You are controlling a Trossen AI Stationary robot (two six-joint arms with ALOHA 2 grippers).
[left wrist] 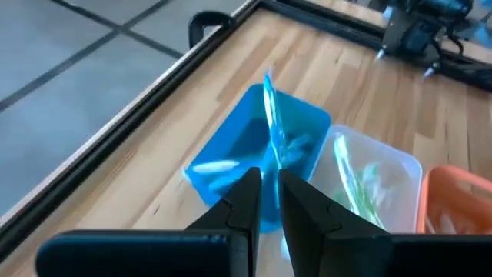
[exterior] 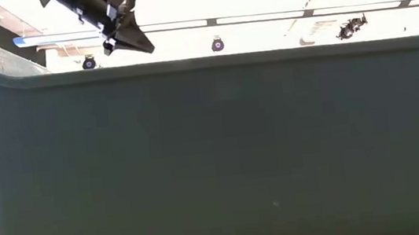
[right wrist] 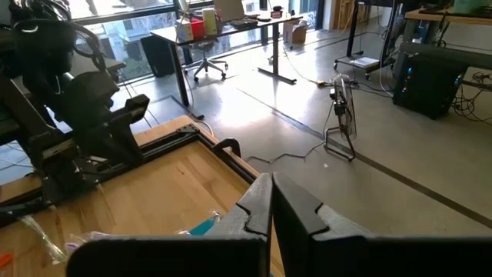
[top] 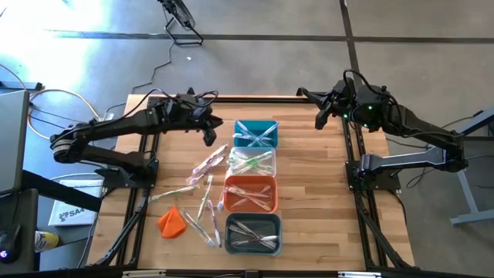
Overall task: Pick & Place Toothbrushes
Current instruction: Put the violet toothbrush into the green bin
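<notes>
So the left gripper point(left wrist: 267, 201) is up over the table beside the teal bin point(top: 255, 133), fingers nearly shut with nothing in them. In the left wrist view a light blue toothbrush's long axis runs straight out away from the fingers, its far end leaning on a corner of the teal bin. That bin already has a couple of brushes lying crossed in it.

The bins sit in a line down the table: teal, then clear point(top: 252, 162), orange point(top: 250, 192), grey point(top: 252, 233). Each has brushes lying mostly along its length, some crossed.

The loose toothbrushes point(top: 207, 193) are scattered on the wood to the left of the bins, pointing every which way, some slanted, some running roughly along the row of bins. An orange lump point(top: 171, 222) sits near them.

The right gripper point(right wrist: 270, 201) hangs over the far right corner with its fingers pressed together, holding nothing.
</notes>
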